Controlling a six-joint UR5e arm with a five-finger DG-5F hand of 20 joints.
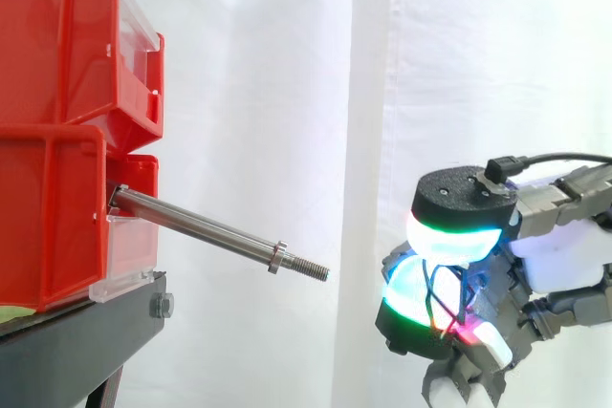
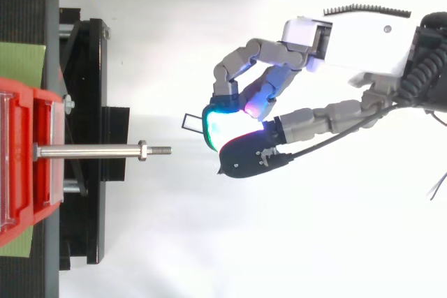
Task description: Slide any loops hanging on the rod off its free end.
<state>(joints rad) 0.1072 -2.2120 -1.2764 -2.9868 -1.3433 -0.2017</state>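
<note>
Fingers (image 2: 237,66) of the hand (image 2: 349,43) were curled, their pads pinching a thin wire loop (image 2: 189,122) that jutted past the fingertips toward the rod (image 2: 91,151). The rod stood apart from the pads, bare, its threaded free end pointing at them. The pinch looked slight. The loop could slip out and drop, or snag the thread if the fingers drifted rodward.

**Robotics lab test bench**

A plain white curtain (image 1: 287,93) screens the background. Stacked red storage bins (image 1: 57,54) sit on a black metal stand (image 1: 86,341), with a threaded steel rod (image 1: 201,231) jutting from the lower bin (image 1: 48,217).
</note>
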